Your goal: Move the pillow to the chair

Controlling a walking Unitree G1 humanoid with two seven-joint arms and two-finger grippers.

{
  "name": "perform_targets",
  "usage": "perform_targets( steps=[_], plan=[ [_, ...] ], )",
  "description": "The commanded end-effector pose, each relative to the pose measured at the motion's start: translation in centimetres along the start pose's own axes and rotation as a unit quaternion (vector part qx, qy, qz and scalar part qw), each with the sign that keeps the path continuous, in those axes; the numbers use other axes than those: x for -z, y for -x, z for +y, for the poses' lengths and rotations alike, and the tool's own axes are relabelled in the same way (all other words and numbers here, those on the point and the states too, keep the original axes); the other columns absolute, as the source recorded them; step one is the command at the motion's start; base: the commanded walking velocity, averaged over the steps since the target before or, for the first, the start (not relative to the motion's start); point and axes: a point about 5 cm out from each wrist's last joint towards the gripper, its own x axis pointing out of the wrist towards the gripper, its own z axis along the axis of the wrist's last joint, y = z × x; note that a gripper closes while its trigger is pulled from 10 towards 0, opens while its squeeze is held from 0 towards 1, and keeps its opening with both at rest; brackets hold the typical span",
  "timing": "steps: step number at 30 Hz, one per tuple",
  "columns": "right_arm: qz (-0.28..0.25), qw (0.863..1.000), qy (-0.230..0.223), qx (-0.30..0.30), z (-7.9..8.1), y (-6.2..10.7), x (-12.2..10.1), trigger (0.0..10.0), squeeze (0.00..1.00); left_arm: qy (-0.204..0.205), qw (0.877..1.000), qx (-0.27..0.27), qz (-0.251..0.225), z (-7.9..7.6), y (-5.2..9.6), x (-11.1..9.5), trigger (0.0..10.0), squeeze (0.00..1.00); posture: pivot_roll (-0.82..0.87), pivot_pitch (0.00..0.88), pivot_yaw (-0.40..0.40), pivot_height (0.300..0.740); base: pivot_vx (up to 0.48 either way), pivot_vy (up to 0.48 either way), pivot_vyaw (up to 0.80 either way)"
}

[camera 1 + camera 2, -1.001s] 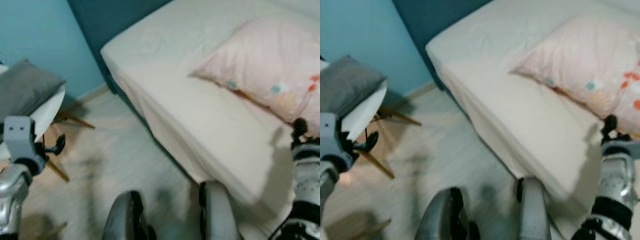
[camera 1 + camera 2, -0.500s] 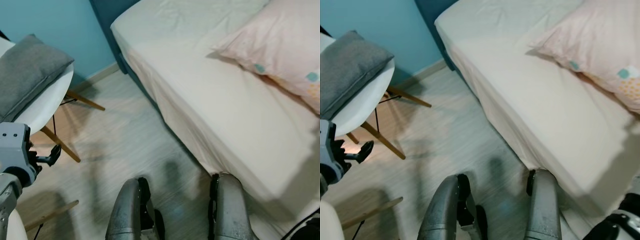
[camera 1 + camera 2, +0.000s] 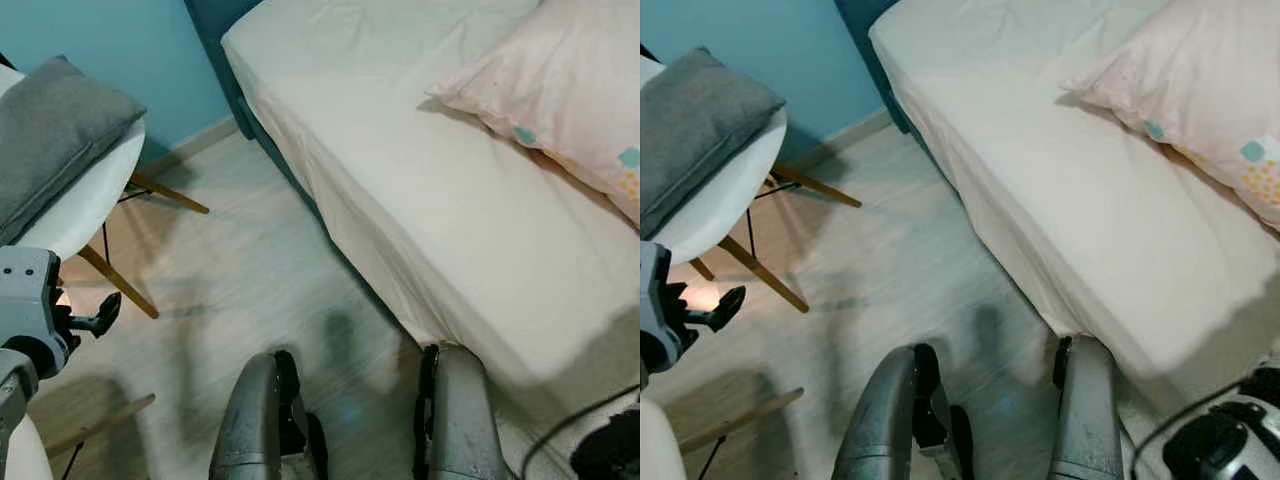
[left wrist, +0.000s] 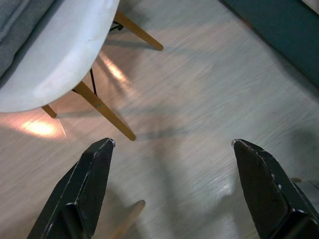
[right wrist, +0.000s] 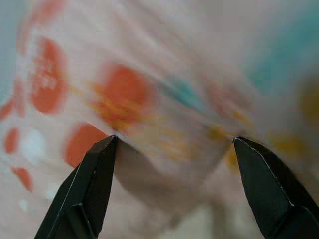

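Beside the teal wall, pillow [image 3: 570, 90] lies on bed [image 3: 400, 170]; right hand [image 5: 172, 149] spread.

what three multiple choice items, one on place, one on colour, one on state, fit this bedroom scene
1. Where is the pink pillow?
A. on the bed
B. on the chair
C. on the floor

2. What colour is the cushion on the chair?
A. red
B. grey
C. yellow

3. How are the left gripper's fingers?
A. shut on the pillow
B. shut on a chair leg
C. open over the floor

Answers: 1 A, it lies on the bed sheet. 2 B, a grey pad rests on the white seat. 3 C, the left wrist view shows the fingers spread, bare floor between.
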Motion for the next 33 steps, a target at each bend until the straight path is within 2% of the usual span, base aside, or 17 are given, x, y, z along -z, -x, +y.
perform_targets(
  steps=[1, 3, 8, 11, 12, 13, 15, 23, 29, 30, 33],
  plan=[
    [0.003, 0.999, -0.019, 0.029, -1.8, 0.4, 0.1, 10.0, 0.0, -0.007, 1.0, -0.01, 0.019, 0.8, 0.5, 0.5, 10.0, 0.0, 0.11, 0.513, 0.185, 0.557, 0.0, 0.0, 0.0],
    [0.019, 0.998, -0.05, 0.015, -2.2, 0.8, 1.0, 10.0, 0.0, -0.006, 1.0, -0.009, 0.019, 0.8, 0.5, 0.6, 10.0, 0.0, 0.11, 0.514, 0.185, 0.557, 0.0, 0.0, 0.0],
    [0.031, 0.997, -0.072, -0.015, -2.6, 0.6, 1.5, 10.0, 0.0, -0.005, 1.0, -0.005, 0.023, 0.6, 0.7, 0.7, 10.0, 0.0, 0.12, 0.517, 0.193, 0.557, 0.0, 0.0, 0.0],
    [0.027, 0.991, -0.1, -0.082, -1.2, -0.1, 0.5, 10.0, 0.0, -0.006, 1.0, -0.007, 0.025, 0.7, 1.1, 0.7, 10.0, 0.0, 0.14, 0.524, 0.195, 0.557, 0.0, 0.0, 0.0],
    [0.027, 0.991, -0.1, -0.082, -1.2, -0.1, 0.5, 10.0, 0.0, -0.006, 1.0, -0.007, 0.025, 0.7, 1.1, 0.7, 10.0, 0.0, 0.14, 0.524, 0.195, 0.557, 0.0, 0.0, 0.0],
    [0.028, 0.987, -0.105, -0.115, -0.4, -0.3, 0.2, 10.0, 0.0, -0.006, 1.0, -0.009, 0.025, 0.8, 1.3, 0.7, 10.0, 0.0, 0.14, 0.525, 0.197, 0.557, 0.0, 0.0, 0.0],
    [0.029, 0.984, -0.107, -0.14, 0.3, -0.6, -0.2, 10.0, 0.0, -0.007, 1.0, -0.011, 0.027, 0.9, 1.5, 0.7, 10.0, 0.0, 0.15, 0.528, 0.199, 0.557, 0.0, 0.0, 0.0],
    [0.02, 0.982, -0.115, -0.151, 0.8, -1.3, -0.6, 10.0, 0.0, -0.009, 0.999, -0.007, 0.031, 0.9, 1.9, 0.7, 10.0, 0.0, 0.16, 0.537, 0.212, 0.557, 0.0, 0.0, 0.0],
    [0.009, 0.992, -0.076, -0.099, 1.0, -2.3, -0.5, 10.0, 0.0, -0.015, 0.999, -0.005, 0.035, 1.1, 2.0, 0.4, 10.0, 0.0, 0.18, 0.544, 0.22, 0.557, 0.0, 0.0, 0.0],
    [0.007, 0.992, -0.073, -0.099, 1.2, -2.4, -0.5, 0.0, 0.0, -0.016, 0.999, -0.005, 0.035, 1.1, 2.1, 0.4, 10.0, 0.0, 0.18, 0.543, 0.22, 0.557, 0.0, 0.0, 0.0],
    [0.006, 0.992, -0.073, -0.102, 1.4, -2.5, -0.5, 0.0, 0.0, -0.016, 0.999, -0.006, 0.035, 1.0, 2.1, 0.4, 10.0, 0.0, 0.18, 0.543, 0.22, 0.557, 0.0, 0.0, 0.0]
  ],
)
